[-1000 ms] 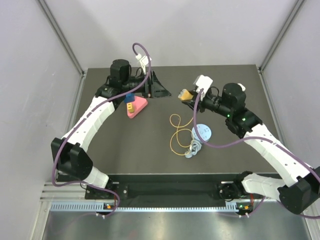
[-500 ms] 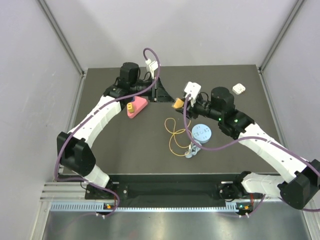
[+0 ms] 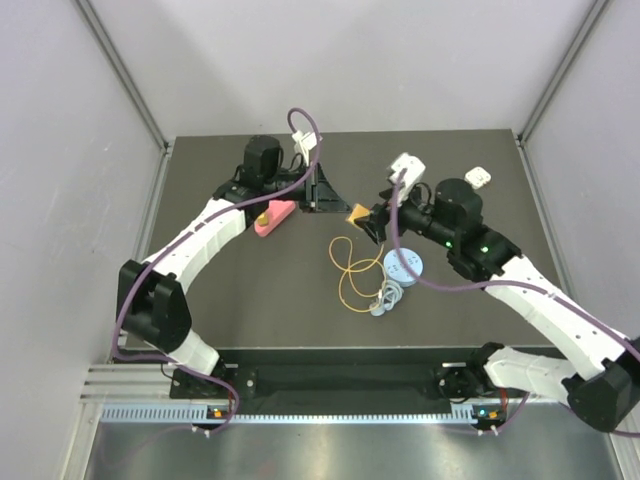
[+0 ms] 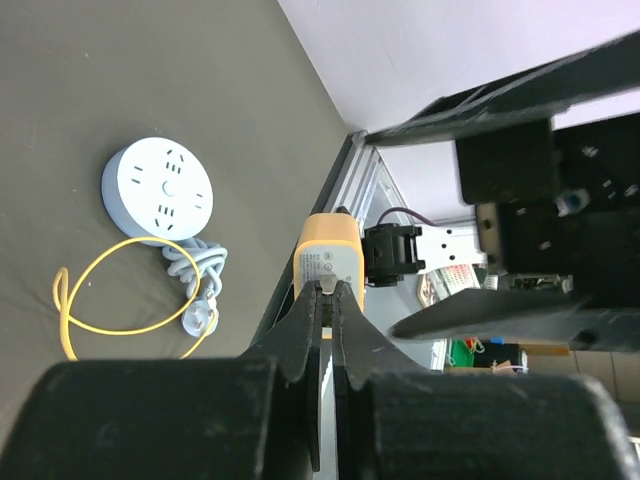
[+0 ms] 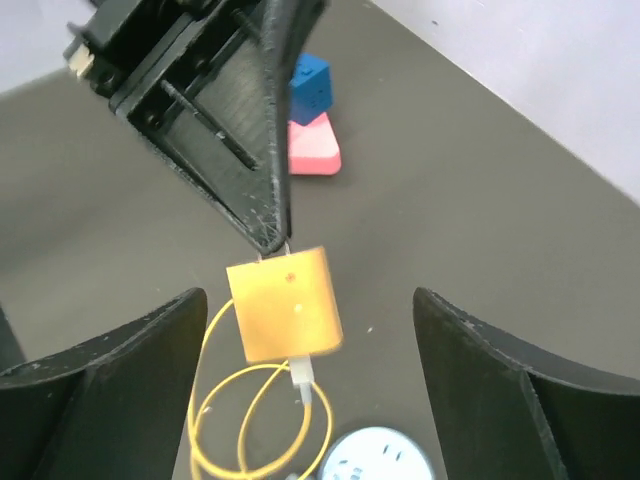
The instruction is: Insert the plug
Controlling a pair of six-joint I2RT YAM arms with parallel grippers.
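The plug [image 3: 357,212] is a small yellow block held in the air over the middle of the table, with its thin yellow wire [image 3: 352,270] looping down to the mat. My left gripper [image 3: 345,207] is shut on the metal prong at the plug's face [image 4: 327,262], its fingertips [image 4: 318,300] pinched together. In the right wrist view the plug [image 5: 285,303] hangs from the tip of the left fingers [image 5: 262,200]. My right gripper [image 5: 306,310] stands open around the plug, with a wide gap on both sides, touching nothing.
A light-blue round socket disc [image 3: 404,265] with a coiled grey cord [image 3: 385,298] lies below the plug. A pink block [image 3: 274,217] carrying a blue cube [image 5: 310,85] sits to the left. A small white block [image 3: 478,177] lies at the back right.
My left gripper swung right and shut on the plug's prong. My right gripper let go of the plug, opened wide and drew back slightly.
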